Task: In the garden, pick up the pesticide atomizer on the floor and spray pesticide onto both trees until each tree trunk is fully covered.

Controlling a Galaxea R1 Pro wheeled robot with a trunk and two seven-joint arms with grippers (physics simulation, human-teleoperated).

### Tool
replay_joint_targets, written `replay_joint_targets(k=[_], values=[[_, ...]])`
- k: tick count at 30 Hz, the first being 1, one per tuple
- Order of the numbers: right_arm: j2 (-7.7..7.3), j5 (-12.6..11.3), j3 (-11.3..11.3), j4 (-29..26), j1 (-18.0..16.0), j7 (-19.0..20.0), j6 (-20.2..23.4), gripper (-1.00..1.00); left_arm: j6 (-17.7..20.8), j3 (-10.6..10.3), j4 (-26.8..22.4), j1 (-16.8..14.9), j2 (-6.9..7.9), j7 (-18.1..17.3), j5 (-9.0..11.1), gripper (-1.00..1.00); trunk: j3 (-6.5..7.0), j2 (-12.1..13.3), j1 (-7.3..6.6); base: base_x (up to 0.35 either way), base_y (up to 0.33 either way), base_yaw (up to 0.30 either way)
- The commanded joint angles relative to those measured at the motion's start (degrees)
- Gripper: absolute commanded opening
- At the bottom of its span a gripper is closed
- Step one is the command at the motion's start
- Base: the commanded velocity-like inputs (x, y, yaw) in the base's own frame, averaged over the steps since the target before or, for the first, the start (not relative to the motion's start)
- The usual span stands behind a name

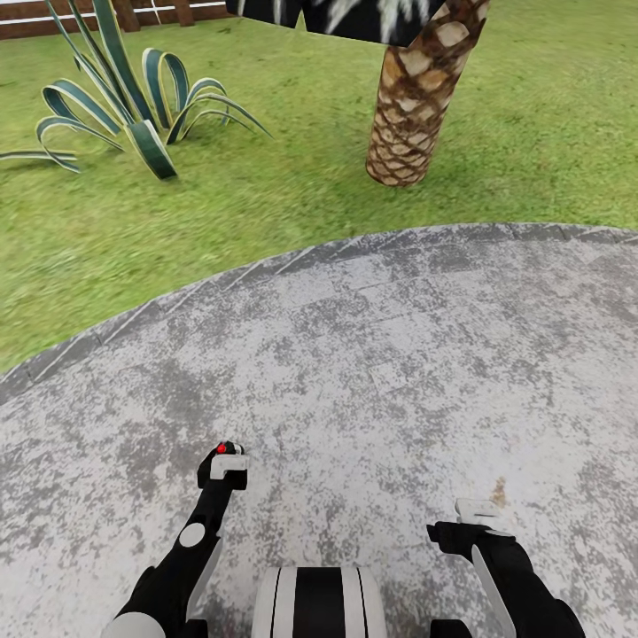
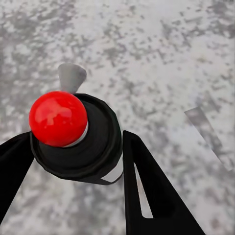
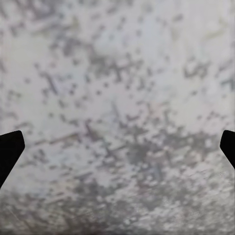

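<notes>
Grey mottled stone patio underfoot, lawn beyond its curved edge, a strip of brown fence way at the back. Spiky striped plant off on the grass, plus a scaly palm-type trunk leaning up out of frame.

Bottle sitting between the left fingers, clamped on its dark body, so already off the floor. Right fingers spread wide apart over bare stone, holding nothing.

Possible trouble from here: grip looks fairly high up near the cap, so a jolt while rolling onto the grass could probably tilt or drop it. Also easy to mistake that scaly palm for a non-target, since it doesn't look like a plain smooth grey-brown trunk. Spraying from too far or with the nozzle turned the wrong way would likely leave bark uncovered.

Looks of the bottle: slim, black, rounded shoulder, shiny red ball on top, little grey nozzle piece poking out past the fingers, hint of white label lower down.
</notes>
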Motion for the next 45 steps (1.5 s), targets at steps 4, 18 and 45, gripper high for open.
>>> replay_joint_targets(k=[4, 18, 45], values=[[0.0, 0.0, 0.0, 0.0, 0.0, 0.0, 0.0, 1.0, 0.0, 0.0, 0.0, 0.0, 0.0, 0.0, 0.0, -1.0, 0.0, 0.0, 0.0, 0.0, 0.0, 0.0], [0.0, 0.3, 0.1, 0.1, 0.0, -0.3, 0.0, 1.0, 0.1, 0.0, -0.9, 0.0, -0.08, 0.1, 0.0, -1.0, 2.88, 0.2, -0.34, 0.0, 0.0, 0.0], [-0.67, 0.3, -1.9, 0.6, 0.0, -0.2, -0.1, 1.0, 13.4, -0.1, -8.5, 0.0, -1.73, 0.2, 0.1, -1.0, 8.86, 0.5, -1.03, 0.0, 0.0, 0.0]])
